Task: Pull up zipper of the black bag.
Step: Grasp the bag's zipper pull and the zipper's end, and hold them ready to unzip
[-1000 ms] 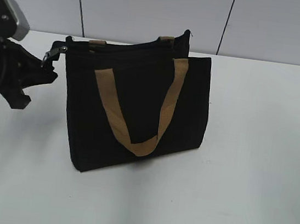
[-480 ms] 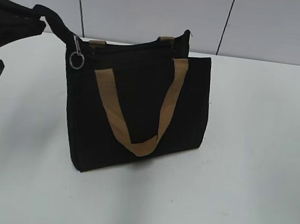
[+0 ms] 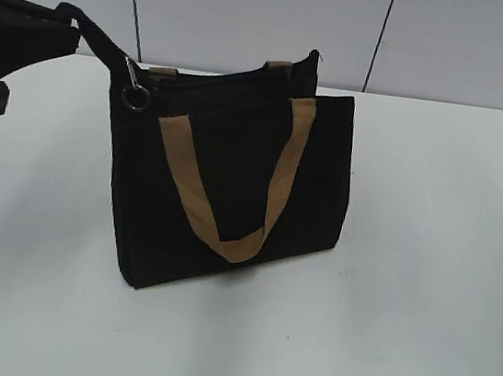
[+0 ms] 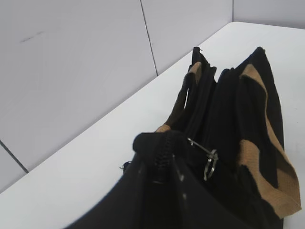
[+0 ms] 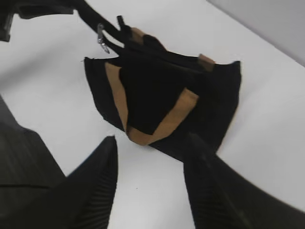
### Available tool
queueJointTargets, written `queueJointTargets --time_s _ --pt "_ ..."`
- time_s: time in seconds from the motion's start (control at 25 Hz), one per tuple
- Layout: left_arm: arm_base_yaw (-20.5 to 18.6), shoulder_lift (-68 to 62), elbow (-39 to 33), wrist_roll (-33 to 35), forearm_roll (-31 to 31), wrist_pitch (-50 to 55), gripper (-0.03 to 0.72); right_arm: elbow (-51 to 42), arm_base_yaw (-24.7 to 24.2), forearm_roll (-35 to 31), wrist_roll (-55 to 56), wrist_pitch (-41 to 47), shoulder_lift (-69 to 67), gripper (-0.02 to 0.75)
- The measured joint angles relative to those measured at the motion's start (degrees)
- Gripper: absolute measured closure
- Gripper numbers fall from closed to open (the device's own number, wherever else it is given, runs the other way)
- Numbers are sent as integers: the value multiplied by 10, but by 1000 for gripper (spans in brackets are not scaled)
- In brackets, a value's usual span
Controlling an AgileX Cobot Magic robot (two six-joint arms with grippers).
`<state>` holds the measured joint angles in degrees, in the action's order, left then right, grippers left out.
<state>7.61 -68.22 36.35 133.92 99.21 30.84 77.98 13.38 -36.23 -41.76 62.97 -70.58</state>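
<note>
zipper (image 3: 212,79) | black bag (image 3: 232,195) upright | left claw (image 3: 65,22) pinching black tab | right claw (image 5: 150,157) spread

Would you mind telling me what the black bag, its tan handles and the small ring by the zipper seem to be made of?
The black bag looks like matte woven fabric: it absorbs light and sags softly. The tan handles appear to be flat webbing, probably cotton or nylon. The small ring at the zipper end looks like polished metal, given its silvery glint.
</note>
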Motion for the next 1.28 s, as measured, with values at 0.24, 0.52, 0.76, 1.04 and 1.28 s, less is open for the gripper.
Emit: queueJointTargets --time_s 0.24,0.52,0.76,1.04,1.28 --pt "0 0 0 -18 0 -1 613 47 103 0 -73 -21 -97 419" --pt "0 0 0 -18 0 -1 613 73 185 -10 -201 -100 -184 421" --pt "0 0 0 -18 0 -1 613 73 227 -11 -209 -172 -242 421" --pt "0 0 0 -18 0 -1 613 73 242 -11 -210 -236 -303 421" --pt "0 0 0 -18 0 -1 613 73 242 -8 -211 -264 -340 421"
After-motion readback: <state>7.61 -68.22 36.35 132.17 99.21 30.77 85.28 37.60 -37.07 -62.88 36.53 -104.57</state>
